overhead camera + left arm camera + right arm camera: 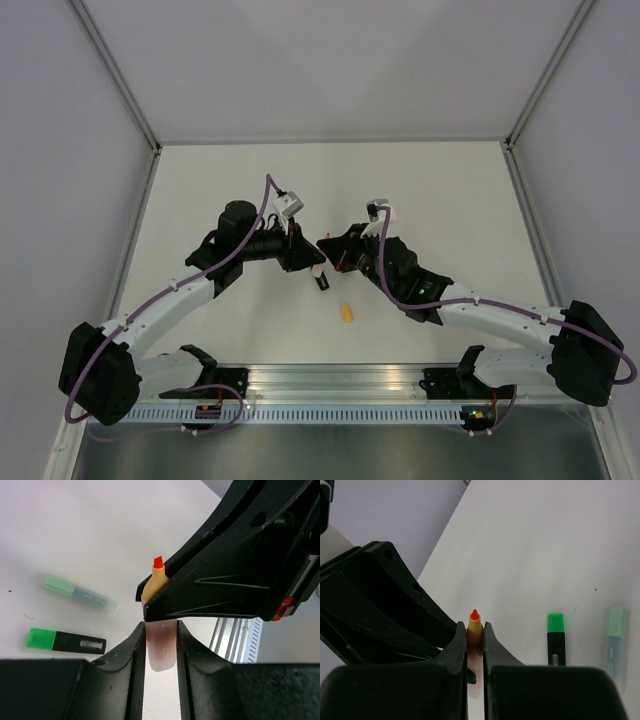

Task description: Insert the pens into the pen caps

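Both grippers hold the pale pink-orange pen (161, 650) above the table. My left gripper (160, 630) is shut on its barrel. My right gripper (474, 630) is shut on the yellow neck just below the red-orange nib (474, 614), which sticks out bare. In the top view the left gripper (305, 258) and right gripper (328, 246) meet tip to tip at the table's middle. The black pen with a bright green end (322, 281) lies flat just in front of them, also seen as the black pen (556, 641). An orange-yellow pen cap (347, 315) lies alone, nearer the bases.
A paler green and grey shape (616, 640) lies beside the black pen, like a faint double; the top view does not show it. The metal rail (340, 385) runs along the near edge. Grey walls enclose the white table (440, 200) on three sides.
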`<state>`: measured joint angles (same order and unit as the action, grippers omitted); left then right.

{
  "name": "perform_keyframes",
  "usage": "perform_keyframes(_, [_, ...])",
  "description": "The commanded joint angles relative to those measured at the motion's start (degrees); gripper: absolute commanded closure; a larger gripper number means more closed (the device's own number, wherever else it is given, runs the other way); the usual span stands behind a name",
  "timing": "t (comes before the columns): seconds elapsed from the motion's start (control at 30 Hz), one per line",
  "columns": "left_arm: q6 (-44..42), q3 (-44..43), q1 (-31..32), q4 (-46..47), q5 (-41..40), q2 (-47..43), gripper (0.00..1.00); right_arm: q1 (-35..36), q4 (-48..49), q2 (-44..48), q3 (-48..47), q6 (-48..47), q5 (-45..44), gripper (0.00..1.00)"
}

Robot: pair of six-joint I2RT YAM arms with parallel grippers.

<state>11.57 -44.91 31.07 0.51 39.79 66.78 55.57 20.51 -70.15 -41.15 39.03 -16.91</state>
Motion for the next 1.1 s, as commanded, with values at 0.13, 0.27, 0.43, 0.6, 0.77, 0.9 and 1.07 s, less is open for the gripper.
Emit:
perform_keyframes(0.13, [12.2,1.3,0.7,14.1,16.9,-2.4,0.53,0.2,1.1,7.3,-0.9,-2.9,9.2,1.0])
perform_keyframes(0.27, [17.2,0.7,0.7,17.4,20.7,-1.0,0.52,0.3,0.8,12.6,0.8,-3.6,13.1,1.0])
perform_keyframes(0.43, [25.0,1.8,0.8,25.5,25.5,0.9,0.53,0.2,0.1,16.1,0.8,-4.0,15.0,1.0])
perform_keyframes(0.6, [27.3,3.1,0.9,30.4,25.6,-0.3,0.56,0.2,-1.8,15.3,-1.2,-4.7,19.4,1.0])
perform_keyframes(0.77, [28.3,2.9,1.3,30.9,26.6,-0.4,0.76,0.3,-2.1,14.4,-1.7,-5.1,22.3,1.0])
perform_keyframes(0.9, [28.9,3.2,1.7,30.9,28.1,0.4,0.98,0.3,-1.8,14.4,-1.8,-5.4,22.5,1.0])
perform_keyframes(1.07, [30.0,4.9,1.8,33.4,27.2,1.0,0.98,0.2,-4.2,13.9,-3.5,-7.1,21.3,0.94])
